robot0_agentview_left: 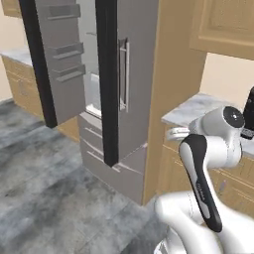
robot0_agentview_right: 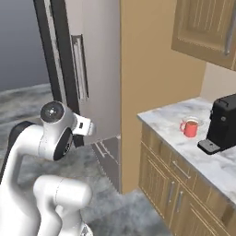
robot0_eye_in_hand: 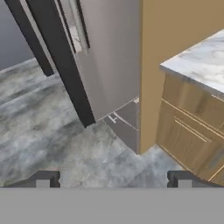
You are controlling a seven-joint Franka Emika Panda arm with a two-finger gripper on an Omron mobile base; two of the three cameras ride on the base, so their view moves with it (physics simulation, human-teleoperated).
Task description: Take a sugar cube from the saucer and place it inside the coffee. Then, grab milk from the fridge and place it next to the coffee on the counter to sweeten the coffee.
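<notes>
Gripper (robot0_eye_in_hand: 113, 179): dark tips set wide apart, nothing between them, above mottled grey floor (robot0_eye_in_hand: 39, 131). Fridge (robot0_agentview_left: 124, 99): matte light-grey, left door swung open, ribbed shelves shown from the left base. Coffee (robot0_agentview_right: 190, 128): red cylindrical mug on veined marble counter (robot0_agentview_right: 170, 120), 9 o'clock of boxy black coffee machine (robot0_agentview_right: 224, 122), shown from the right base.

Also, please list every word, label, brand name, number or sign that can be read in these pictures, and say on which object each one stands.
None: no readable text shows in these pictures.
The fridge, the coffee, the coffee machine and the counter all show plain surfaces without labels.
The open gripper bears no marking either.
</notes>
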